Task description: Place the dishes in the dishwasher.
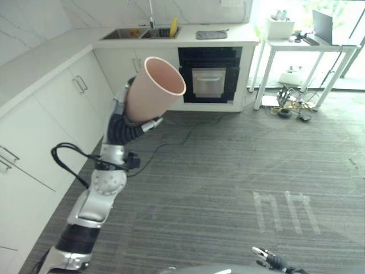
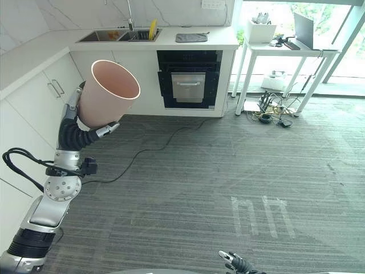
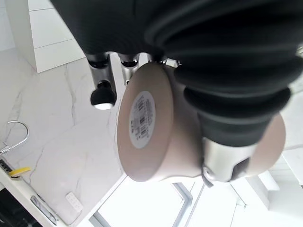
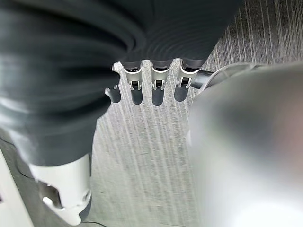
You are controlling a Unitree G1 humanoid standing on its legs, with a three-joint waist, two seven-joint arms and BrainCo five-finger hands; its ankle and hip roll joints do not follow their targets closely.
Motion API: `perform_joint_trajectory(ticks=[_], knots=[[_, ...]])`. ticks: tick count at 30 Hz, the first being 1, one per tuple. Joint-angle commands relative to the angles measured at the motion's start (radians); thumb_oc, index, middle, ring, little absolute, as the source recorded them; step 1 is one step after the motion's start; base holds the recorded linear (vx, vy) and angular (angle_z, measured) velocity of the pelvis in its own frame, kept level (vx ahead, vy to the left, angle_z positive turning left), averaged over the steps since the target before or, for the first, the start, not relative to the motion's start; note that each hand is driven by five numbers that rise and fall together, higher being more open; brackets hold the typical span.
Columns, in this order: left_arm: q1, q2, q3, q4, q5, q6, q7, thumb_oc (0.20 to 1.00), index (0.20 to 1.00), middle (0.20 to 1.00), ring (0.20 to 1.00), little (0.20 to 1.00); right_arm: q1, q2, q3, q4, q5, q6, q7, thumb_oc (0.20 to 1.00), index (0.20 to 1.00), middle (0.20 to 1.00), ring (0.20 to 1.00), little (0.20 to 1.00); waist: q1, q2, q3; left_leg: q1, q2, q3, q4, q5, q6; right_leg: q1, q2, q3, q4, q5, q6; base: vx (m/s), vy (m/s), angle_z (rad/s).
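The right hand [image 4: 151,90] hangs low over the grey striped carpet [image 1: 239,182], fingers relaxed, holding nothing. The left hand [image 1: 128,123] is raised and wrapped round a pink cup [image 1: 154,88] — tilted, mouth toward the camera. Behind: white cabinets [image 1: 68,97], an oven [image 1: 208,77] under the counter [image 1: 188,37], the sink [image 1: 140,33] — a white side table [image 1: 308,48] by the window.

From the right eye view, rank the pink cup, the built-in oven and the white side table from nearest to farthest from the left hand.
1. Pink cup: held in the left hand, raised at the robot's left.
2. Built-in oven: under the counter, ahead across the floor.
3. White side table: far right, by the window.
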Motion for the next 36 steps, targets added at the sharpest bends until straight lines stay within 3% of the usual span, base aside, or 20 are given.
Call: perform_joint_trajectory(ticks=[1, 4, 11, 12, 17, 21, 22, 23, 25, 26, 27, 31, 32, 34, 35, 36], knots=[[-0.067, 0.049, 0.027, -0.03, -0.053, -0.041, 0.005, 0.2, 0.2, 0.2, 0.2, 0.2, -0.045, 0.003, -0.027, 0.022, 0.037, -0.033, 0.026, 1.0, 1.0, 1.0, 1.0, 1.0, -0.003, 0.001, -0.002, -0.011, 0.154, -0.066, 0.055, 0.122, -0.101, -0.009, -0.009, 0.045, 0.047, -0.074, 0.044, 0.02, 0.092, 0.39], [-0.084, 0.053, 0.015, -0.028, -0.067, -0.029, -0.014, 0.2, 0.2, 0.2, 0.2, 0.2, -0.051, 0.013, -0.024, 0.039, -0.021, -0.043, 0.042, 1.0, 1.0, 1.0, 1.0, 1.0, -0.002, 0.002, -0.015, 0.014, 0.119, -0.066, 0.027, 0.081, -0.082, -0.006, -0.028, 0.042, 0.054, -0.069, 0.052, 0.05, 0.08, 0.15], [-0.093, 0.06, -0.009, -0.028, -0.075, -0.034, -0.035, 0.2, 0.2, 0.2, 0.2, 0.2, -0.048, 0.034, -0.023, 0.053, 0.036, -0.043, 0.033, 1.0, 1.0, 1.0, 1.0, 1.0, -0.002, 0.008, -0.027, 0.047, 0.046, -0.112, -0.035, 0.045, -0.057, -0.002, -0.046, 0.082, 0.033, -0.052, 0.088, 0.05, 0.021, -0.06], [-0.215, -0.018, -0.124, 0.19, -0.402, -0.051, -0.077, 0.2, 0.2, 0.2, 0.2, 0.2, -0.123, 0.021, 0.017, -0.341, 0.165, -0.205, -0.016, 1.0, 1.0, 1.0, 1.0, 1.0, -0.064, -0.002, -0.045, 0.032, -0.047, -0.176, -0.043, -0.007, -0.005, -0.074, 0.043, 0.213, -0.012, -0.032, 0.063, 0.02, -0.04, -0.06], [-0.199, -0.035, -0.115, 0.175, -0.388, -0.068, -0.092, 0.2, 0.2, 0.2, 0.2, 0.2, -0.102, 0.011, 0.011, -0.333, 0.127, -0.188, 0.01, 1.0, 1.0, 1.0, 1.0, 1.0, -0.069, -0.013, -0.048, 0.003, -0.026, -0.174, 0.011, -0.013, -0.019, -0.05, 0.078, 0.229, -0.032, -0.048, 0.041, 0.06, -0.135, 0.01], [-0.202, -0.025, -0.108, 0.156, -0.382, -0.046, -0.068, 0.2, 0.2, 0.2, 0.2, 0.2, -0.099, -0.006, 0.048, -0.335, 0.06, -0.164, -0.02, 1.0, 1.0, 1.0, 1.0, 1.0, -0.07, -0.041, -0.03, -0.081, -0.034, -0.152, 0.212, -0.092, 0.007, -0.042, 0.09, 0.238, -0.023, -0.068, 0.008, 0.07, -0.151, 0.14], [-0.2, -0.024, -0.11, 0.15, -0.391, -0.04, -0.069, 0.2, 0.2, 0.2, 0.2, 0.2, -0.099, -0.009, 0.053, -0.336, 0.071, -0.159, -0.026, 1.0, 1.0, 1.0, 1.0, 1.0, -0.065, -0.044, -0.021, -0.118, -0.031, -0.161, 0.259, -0.08, 0.003, -0.031, 0.098, 0.243, -0.03, -0.068, 0.001, 0.37, 0.058, 0.12], [-0.175, -0.033, -0.113, 0.126, -0.348, -0.034, -0.072, 0.2, 0.2, 0.2, 0.2, 0.2, -0.097, -0.011, 0.059, -0.329, 0.072, -0.123, -0.007, 1.0, 1.0, 1.0, 1.0, 1.0, -0.054, -0.026, 0.0, -0.157, 0.011, -0.194, 0.211, 0.01, -0.03, -0.002, 0.122, 0.264, -0.033, -0.086, -0.007, 0.33, 0.112, 0.23], [-0.159, -0.037, -0.11, 0.109, -0.342, -0.024, -0.067, 0.2, 0.2, 0.2, 0.2, 0.2, -0.092, -0.008, 0.061, -0.331, 0.052, -0.109, 0.005, 1.0, 1.0, 1.0, 1.0, 1.0, -0.047, -0.014, 0.004, -0.155, 0.033, -0.196, 0.128, 0.087, -0.036, -0.003, 0.125, 0.259, -0.027, -0.083, -0.013, 0.36, 0.272, 0.33], [-0.138, -0.048, -0.11, 0.111, -0.345, -0.036, -0.076, 0.2, 0.2, 0.2, 0.2, 0.2, -0.071, -0.007, 0.064, -0.344, 0.055, -0.102, -0.003, 1.0, 1.0, 1.0, 1.0, 1.0, -0.039, 0.005, 0.007, -0.173, 0.092, -0.233, 0.034, 0.21, -0.067, 0.008, 0.125, 0.264, -0.015, -0.092, -0.008, 0.45, 0.399, 0.18], [-0.134, -0.052, -0.108, 0.116, -0.344, -0.047, -0.086, 0.2, 0.2, 0.2, 0.2, 0.2, -0.061, -0.008, 0.062, -0.352, 0.069, -0.104, -0.005, 1.0, 1.0, 1.0, 1.0, 1.0, -0.038, 0.009, 0.011, -0.186, 0.111, -0.244, 0.022, 0.235, -0.075, 0.007, 0.118, 0.261, 0.002, -0.097, -0.004, 0.43, 0.399, 0.02], [-0.122, -0.041, -0.108, 0.142, -0.327, -0.089, -0.094, 0.2, 0.2, 0.2, 0.2, 0.2, -0.065, -0.004, 0.08, -0.345, 0.126, -0.124, -0.028, 1.0, 1.0, 1.0, 1.0, 1.0, -0.035, 0.023, 0.009, -0.171, 0.11, -0.214, -0.008, 0.186, -0.078, -0.001, 0.082, 0.216, 0.091, -0.148, 0.012, 0.26, 0.263, -0.05], [-0.124, -0.038, -0.117, 0.144, -0.327, -0.091, -0.09, 0.2, 0.2, 0.2, 0.2, 0.2, -0.072, 0.002, 0.081, -0.345, 0.154, -0.118, -0.036, 1.0, 1.0, 1.0, 1.0, 1.0, -0.024, 0.028, 0.009, -0.163, 0.087, -0.22, -0.016, 0.177, -0.057, -0.011, 0.065, 0.204, 0.134, -0.159, 0.018, 0.31, 0.31, -0.25], [-0.15, -0.021, -0.135, 0.143, -0.311, -0.085, -0.107, 0.2, 0.2, 0.2, 0.2, 0.2, -0.069, 0.015, 0.076, -0.35, 0.144, -0.127, -0.042, 1.0, 1.0, 1.0, 1.0, 1.0, -0.008, 0.036, 0.001, -0.151, 0.028, -0.25, -0.028, 0.134, -0.02, -0.024, 0.054, 0.199, 0.27, -0.244, 0.019, 0.34, 0.298, -0.17], [-0.155, -0.019, -0.138, 0.144, -0.312, -0.083, -0.11, 0.2, 0.2, 0.2, 0.2, 0.2, -0.067, 0.016, 0.074, -0.352, 0.143, -0.128, -0.043, 1.0, 1.0, 1.0, 1.0, 1.0, -0.007, 0.035, 0.0, -0.153, 0.022, -0.252, -0.027, 0.131, -0.016, -0.027, 0.052, 0.201, 0.288, -0.253, 0.019, 0.37, 0.256, 0.1], [-0.175, -0.016, -0.153, 0.15, -0.319, -0.076, -0.122, 0.2, 0.2, 0.2, 0.2, 0.2, -0.063, 0.017, 0.066, -0.352, 0.162, -0.141, -0.051, 1.0, 1.0, 1.0, 1.0, 1.0, -0.006, 0.036, -0.002, -0.15, -0.003, -0.26, -0.031, 0.124, 0.002, -0.055, 0.053, 0.215, 0.395, -0.262, 0.034, 0.3, 0.197, 0.17]])
